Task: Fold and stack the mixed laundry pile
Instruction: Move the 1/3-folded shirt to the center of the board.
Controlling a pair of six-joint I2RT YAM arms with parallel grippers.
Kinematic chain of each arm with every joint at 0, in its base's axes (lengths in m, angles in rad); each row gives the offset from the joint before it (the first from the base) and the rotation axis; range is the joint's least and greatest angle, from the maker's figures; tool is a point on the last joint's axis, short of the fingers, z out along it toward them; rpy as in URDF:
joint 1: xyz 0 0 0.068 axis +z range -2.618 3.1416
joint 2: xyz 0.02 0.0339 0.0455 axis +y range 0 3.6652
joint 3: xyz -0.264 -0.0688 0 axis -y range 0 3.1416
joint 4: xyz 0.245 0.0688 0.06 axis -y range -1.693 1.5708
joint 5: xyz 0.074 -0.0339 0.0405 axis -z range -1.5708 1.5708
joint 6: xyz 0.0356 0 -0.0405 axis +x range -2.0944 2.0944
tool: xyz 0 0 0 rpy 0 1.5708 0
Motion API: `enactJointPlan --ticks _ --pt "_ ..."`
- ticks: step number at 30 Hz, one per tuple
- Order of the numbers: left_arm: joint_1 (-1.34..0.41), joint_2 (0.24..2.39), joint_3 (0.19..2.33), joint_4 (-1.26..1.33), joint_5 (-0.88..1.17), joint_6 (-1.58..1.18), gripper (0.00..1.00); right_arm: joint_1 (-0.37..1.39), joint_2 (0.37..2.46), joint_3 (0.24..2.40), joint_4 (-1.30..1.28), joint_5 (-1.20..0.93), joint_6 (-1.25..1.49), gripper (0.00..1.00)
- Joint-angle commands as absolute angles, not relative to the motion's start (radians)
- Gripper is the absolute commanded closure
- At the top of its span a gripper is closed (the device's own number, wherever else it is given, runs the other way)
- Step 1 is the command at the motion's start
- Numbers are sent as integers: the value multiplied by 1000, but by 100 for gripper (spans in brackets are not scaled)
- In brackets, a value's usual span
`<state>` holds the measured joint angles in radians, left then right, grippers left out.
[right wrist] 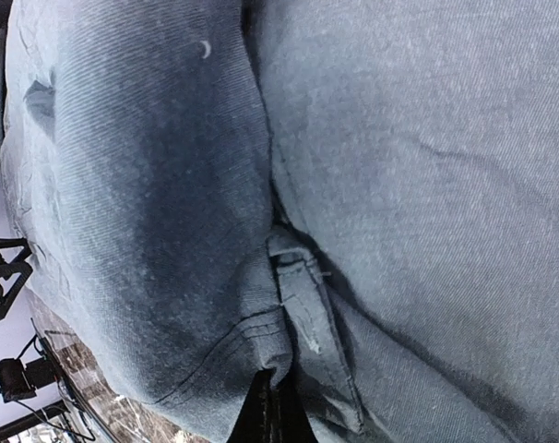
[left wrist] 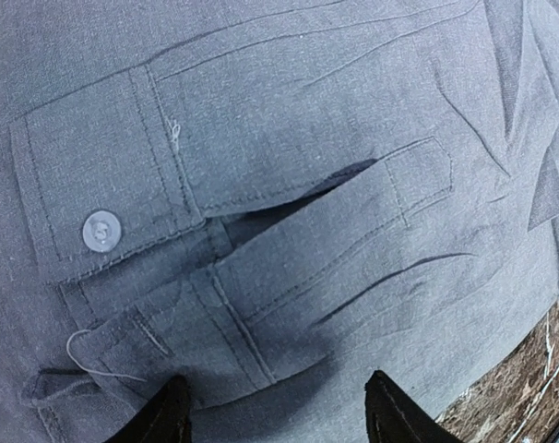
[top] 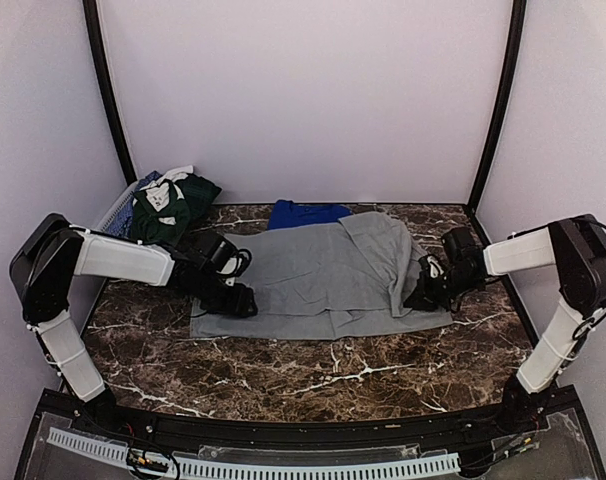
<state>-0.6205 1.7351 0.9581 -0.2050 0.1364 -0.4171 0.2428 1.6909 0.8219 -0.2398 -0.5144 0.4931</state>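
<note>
Grey garment (top: 323,275) lies spread flat at centre of table (top: 333,385), right part doubled over toward middle, likely first fold. Left gripper (top: 238,298) hovers with jaws apart over buttoned band at left edge, holding nothing, apparently lining up grab. Right gripper (top: 423,290) is clenched, seemingly pinching hem at right edge to keep cloth taut. Blue shirt (top: 308,212) waits behind. Dark-green pieces (top: 173,210) heaped rear left by basket (top: 115,212).

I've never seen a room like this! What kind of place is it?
Probably a robot testing booth, not a home: plain pale walls close around a marble-patterned table, with a left arm and right arm bolted at its near edge, reaching a grey garment.
</note>
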Motion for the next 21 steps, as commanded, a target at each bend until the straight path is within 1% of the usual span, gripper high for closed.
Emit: enactJointPlan --ticks 1,10,16,21 --pt "-653 1742 904 -250 158 -446 37 268 1641 777 -259 -494 517 100" --pt "-717 1723 843 -245 173 -492 38 291 1538 683 -282 -488 552 100" --pt "-788 1705 810 -241 175 -542 38 295 1404 609 -317 -479 570 100" --pt "-814 1652 773 -232 194 -577 38 295 1319 609 -393 -453 564 100"
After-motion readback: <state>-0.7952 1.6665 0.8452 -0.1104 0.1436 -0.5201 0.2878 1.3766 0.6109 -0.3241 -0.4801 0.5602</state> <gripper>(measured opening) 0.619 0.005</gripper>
